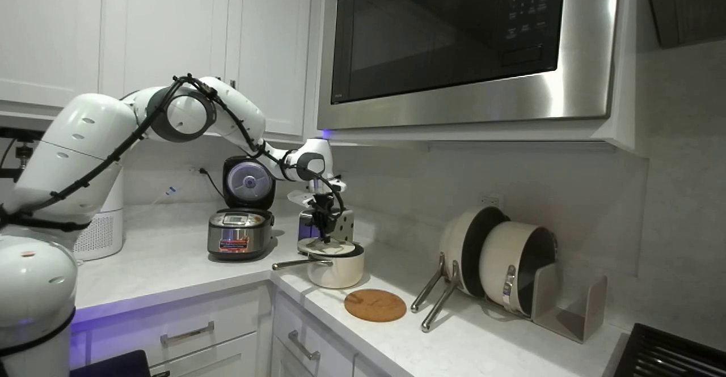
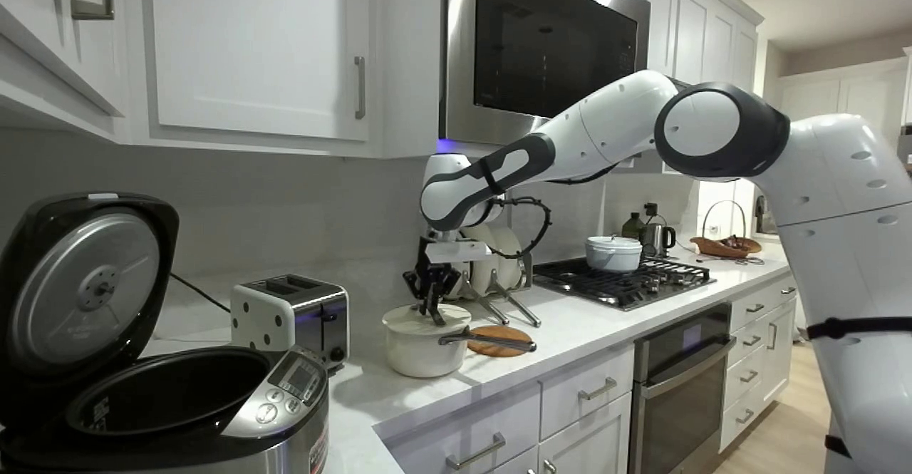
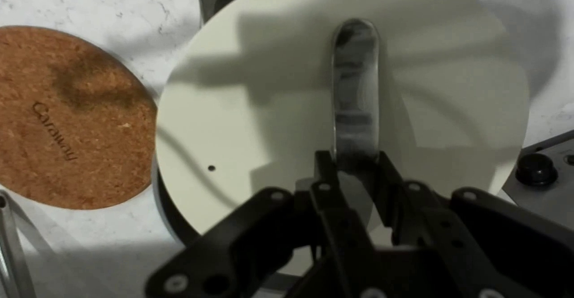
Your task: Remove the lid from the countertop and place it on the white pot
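2 black fingers point(image 3: 323, 168) of the gripper point(image 3: 355, 160) clasp the metal handle point(image 3: 356, 87) of the lid point(image 3: 296, 118), pinching its lower end as the wrist view shows it. The lid is over the white pot point(image 1: 336, 275) on the bench point(image 1: 476, 348), but off-centre: a dark crescent of the pot's inside shows past its lower-left edge in the wrist view. Whether it touches the rim, I cannot tell.

Seating it looks like the step in hand. Good practice is to ease the lid up a touch, so its edge does not scrape, shift it toward that crescent until the gap closes all round, then lower it level. Gripped at 1 end of its handle, the lid may tip, so go slowly. Avoid shoving the pot, which could slide or turn on the bench, and keep clear of its long side handle point(image 2: 499, 343). Let go only when the lid sits flat, then rise straight up, clear of the metal handle.
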You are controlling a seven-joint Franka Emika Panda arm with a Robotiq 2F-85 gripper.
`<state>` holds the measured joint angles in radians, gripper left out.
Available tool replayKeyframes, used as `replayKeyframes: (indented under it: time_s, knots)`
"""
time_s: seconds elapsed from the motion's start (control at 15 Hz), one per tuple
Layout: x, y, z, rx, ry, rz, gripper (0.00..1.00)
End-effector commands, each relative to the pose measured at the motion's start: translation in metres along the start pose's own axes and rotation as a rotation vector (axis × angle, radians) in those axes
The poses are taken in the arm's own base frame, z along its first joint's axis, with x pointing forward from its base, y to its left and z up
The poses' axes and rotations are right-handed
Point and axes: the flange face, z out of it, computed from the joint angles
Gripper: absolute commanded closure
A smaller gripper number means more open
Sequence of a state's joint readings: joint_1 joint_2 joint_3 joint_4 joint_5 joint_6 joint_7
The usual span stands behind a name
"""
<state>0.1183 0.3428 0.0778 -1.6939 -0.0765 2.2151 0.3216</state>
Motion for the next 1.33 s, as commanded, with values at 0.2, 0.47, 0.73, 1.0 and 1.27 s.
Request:
replayKeyframes:
  time_s: [0.2, 0.47, 0.73, 1.0, 1.27]
  knots:
    - [0.014, 0.007, -0.017, 0.039, -0.005, -0.012, 0.94]
    - [0.016, 0.009, -0.016, 0.035, -0.005, -0.007, 0.94]
    - [0.02, 0.014, -0.015, 0.028, 0.004, 0.003, 0.94]
    - [0.024, 0.019, -0.012, 0.024, 0.004, 0.012, 0.94]
    - [0.027, 0.02, -0.01, 0.023, 0.009, 0.013, 0.94]
